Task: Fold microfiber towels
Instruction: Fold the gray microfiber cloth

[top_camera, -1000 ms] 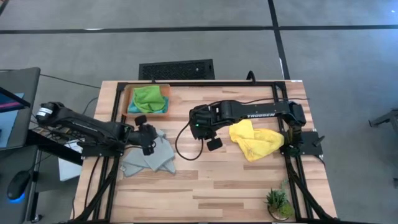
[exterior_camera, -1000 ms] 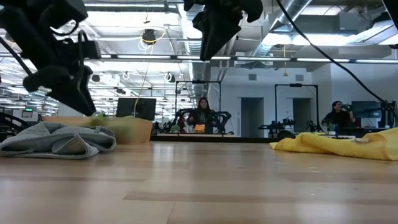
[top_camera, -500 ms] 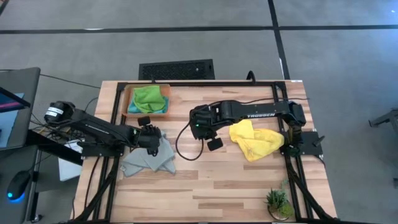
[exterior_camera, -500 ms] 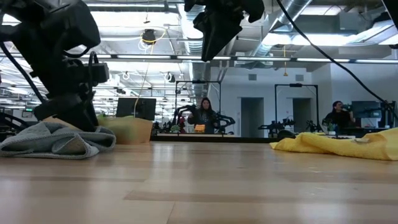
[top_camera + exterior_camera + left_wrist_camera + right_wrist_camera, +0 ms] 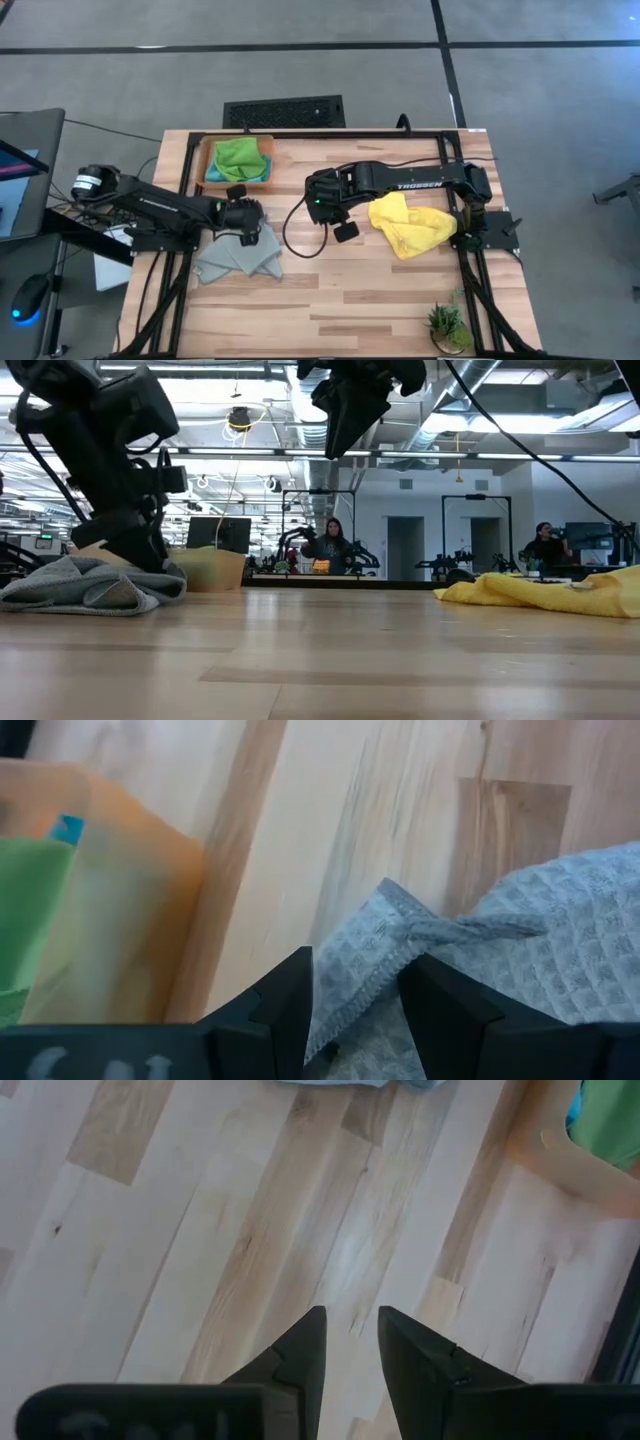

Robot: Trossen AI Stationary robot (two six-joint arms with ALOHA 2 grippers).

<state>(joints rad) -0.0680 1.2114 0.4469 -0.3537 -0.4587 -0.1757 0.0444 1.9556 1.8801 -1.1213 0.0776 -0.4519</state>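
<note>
The light grey towel (image 5: 238,252) is seen crumpled at the left of the wooden surface (image 5: 340,290) in the high view, below an orange bin (image 5: 212,150) set at the upper left of the surface. A lime green towel (image 5: 240,158) is held in that bin, with a strip of turquoise blue towel (image 5: 213,170) showing at its lower left edge. The yellow towel (image 5: 412,226) is bunched at the right of the surface, beside the right arm's base.

The left claw (image 5: 248,222) is lowered onto the upper edge of the grey towel. In the left wrist view the left claw (image 5: 355,1010) is seen with its two fingers (image 5: 285,1010) parted and a hemmed fold of the grey towel (image 5: 520,940) lying between them; the fingers are not clenched on the cloth.

The right claw (image 5: 343,230) is held above bare wood at the middle of the surface, well apart from the yellow towel. In the right wrist view the right claw (image 5: 350,1350) is shown partly parted with nothing between its fingers.

A small potted plant (image 5: 447,326) is placed at the lower right corner of the surface. In the low view two people (image 5: 327,547) are seen far back in the room.
</note>
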